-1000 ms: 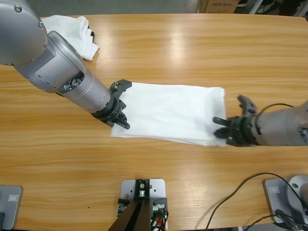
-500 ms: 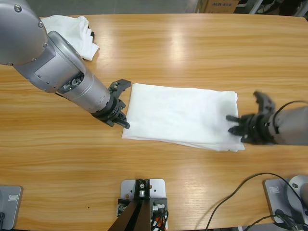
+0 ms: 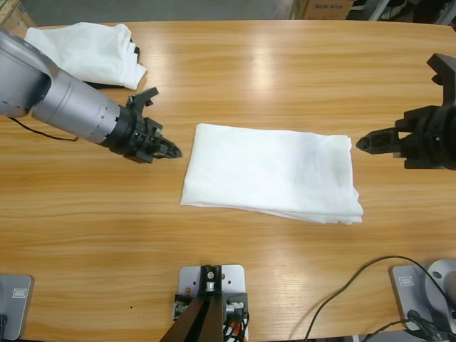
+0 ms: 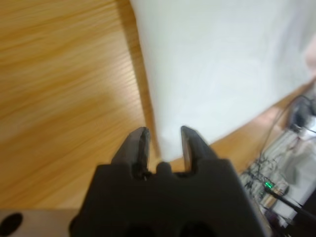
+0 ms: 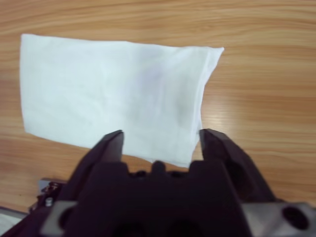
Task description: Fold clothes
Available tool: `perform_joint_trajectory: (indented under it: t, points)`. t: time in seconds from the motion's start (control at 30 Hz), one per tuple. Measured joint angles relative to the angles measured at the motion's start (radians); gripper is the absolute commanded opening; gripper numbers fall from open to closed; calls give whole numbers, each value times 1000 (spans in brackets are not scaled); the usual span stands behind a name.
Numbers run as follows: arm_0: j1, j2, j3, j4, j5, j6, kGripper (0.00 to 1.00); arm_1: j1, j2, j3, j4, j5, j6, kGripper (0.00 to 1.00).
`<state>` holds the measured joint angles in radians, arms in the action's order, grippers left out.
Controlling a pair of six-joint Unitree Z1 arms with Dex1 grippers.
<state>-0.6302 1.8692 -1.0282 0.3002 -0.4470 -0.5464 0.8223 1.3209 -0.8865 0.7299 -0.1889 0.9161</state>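
Now folded white T-shirt (image 3: 271, 173) flat mid-table, left hand (image 3: 165, 149) and right hand (image 3: 370, 141) both open, empty, apart.

This looks like a robotics lab or test workshop, not a home. 2 silver-grey robot arms work at a long wooden table (image 3: 285, 71) with loose black cables (image 3: 356, 285) running over its near edge, and beyond the table edge in the left wrist view stands wired electronic equipment (image 4: 276, 173) with a small green light. A cardboard box (image 3: 324, 8) sits on the floor behind the table.
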Motion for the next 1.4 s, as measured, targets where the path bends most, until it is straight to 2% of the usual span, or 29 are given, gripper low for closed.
perform_joint_trajectory:
  t: [0.17, 0.5, 0.8, 0.9, 1.07, 1.2, 1.33, 1.4]
  points:
    - [20, 45, 35, -112, -72, -30, 757, 1, -26, 0, 14, 2, -1, 1000]
    - [55, 112, 137, -282, -131, -63, 750, 1, -28, 0, 14, 2, -1, 1000]
    - [59, 146, 139, -337, -206, -113, 730, 1, -27, 0, 5, 2, -1, 1000]
    - [56, 150, 139, -337, -218, -125, 644, 1, -27, 0, -6, 2, -1, 1000]
    - [33, 163, 118, -337, -219, -139, 606, 1, -27, 0, -19, 2, -1, 1000]
    - [21, 183, 92, -335, -219, -148, 493, 1, -27, 0, -21, 2, -1, 1000]
    - [9, 194, 76, -331, -219, -157, 454, 1, -27, 0, -23, 2, -1, 1000]
    - [8, 199, 73, -329, -219, -158, 358, 1, -27, 1, -24, 2, -1, 1000]
